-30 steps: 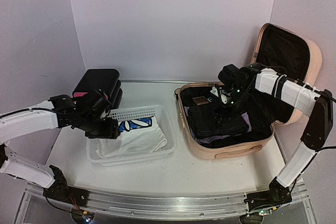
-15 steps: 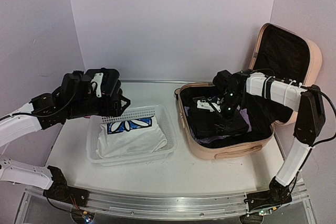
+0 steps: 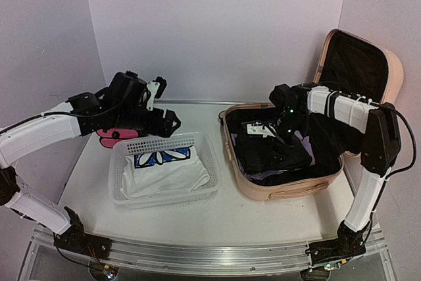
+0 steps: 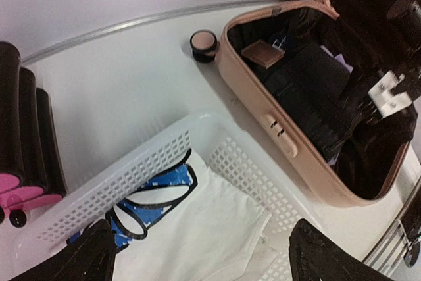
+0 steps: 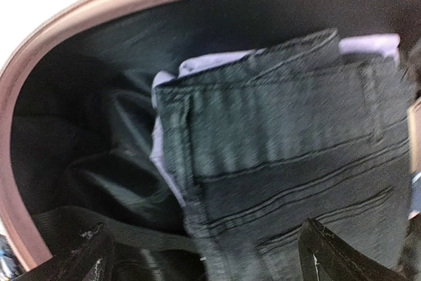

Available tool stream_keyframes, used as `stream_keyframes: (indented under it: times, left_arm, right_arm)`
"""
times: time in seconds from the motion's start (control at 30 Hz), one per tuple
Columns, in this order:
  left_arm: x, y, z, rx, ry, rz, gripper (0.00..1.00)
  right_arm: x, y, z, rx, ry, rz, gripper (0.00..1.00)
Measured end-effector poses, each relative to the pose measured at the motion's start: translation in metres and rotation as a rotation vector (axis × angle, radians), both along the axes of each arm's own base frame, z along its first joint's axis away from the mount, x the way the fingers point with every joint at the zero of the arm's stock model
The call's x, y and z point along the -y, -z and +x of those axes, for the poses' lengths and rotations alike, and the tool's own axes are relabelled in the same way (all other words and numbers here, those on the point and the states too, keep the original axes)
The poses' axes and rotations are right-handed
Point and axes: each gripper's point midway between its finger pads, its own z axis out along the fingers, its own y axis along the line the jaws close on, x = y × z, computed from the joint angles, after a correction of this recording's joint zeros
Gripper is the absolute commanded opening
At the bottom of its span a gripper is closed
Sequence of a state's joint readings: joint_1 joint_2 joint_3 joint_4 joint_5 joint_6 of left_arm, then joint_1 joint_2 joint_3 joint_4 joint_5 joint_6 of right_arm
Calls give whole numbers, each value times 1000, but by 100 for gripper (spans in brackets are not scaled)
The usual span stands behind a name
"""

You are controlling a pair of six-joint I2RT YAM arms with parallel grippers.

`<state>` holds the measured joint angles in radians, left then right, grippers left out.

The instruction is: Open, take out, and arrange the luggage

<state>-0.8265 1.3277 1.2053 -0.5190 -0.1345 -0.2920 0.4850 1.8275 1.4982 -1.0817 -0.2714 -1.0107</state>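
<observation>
White shirt [image 3: 168, 176] with a blue print lies in the mesh basket [image 3: 209, 156], directly below the left hand [image 4: 204, 258]. A second ago that hand was low at the basket's left rim, close on the cloth. Now it is lifted over the far rim, fingers spread wide, with nothing between them and touching nothing. This reads as a release: one garment is out and placed, and the arm is free again.

Peach-pink luggage [image 3: 289, 189] sits on the bench [image 3: 250, 218], off to the right of the left hand and directly under the right hand [image 5: 207, 251]. That hand has moved lower and further into the shell over the last second. It is spread to its fullest, one finger over folded dark jeans [image 5: 283, 149] and the other past their edge, not pinching. Whether the tips touch the denim cannot be told. Lilac cloth [image 5: 187, 67] shows under the jeans.

Beyond the right hand the lid [image 3: 358, 64] stands open, with black lining. Beyond the left hand is the black-and-pink drawer box [image 4: 20, 136].

Judgement: unpacking is partway done, and the jeans are the likely next pick.
</observation>
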Motion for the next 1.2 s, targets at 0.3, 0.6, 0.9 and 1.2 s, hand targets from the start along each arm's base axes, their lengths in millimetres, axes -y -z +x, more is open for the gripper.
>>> stream_keyframes:
  times: [0.3,0.6,0.9,1.2]
  left_arm:
    - [-4,-35,25,59,-71,18,91]
    - [-29,-36,41,39,-123,69,91]
    - [-29,-36,41,26,-109,87,91]
    - [-30,-30,42,6,-101,92,91]
  right_arm:
    - [-15,14,13,63,-113,4,98]
    - [-34,47,22,62,-148,-3,98]
    - [-33,62,16,60,-182,-10,98]
    - [-32,73,19,185,-190,-36,98]
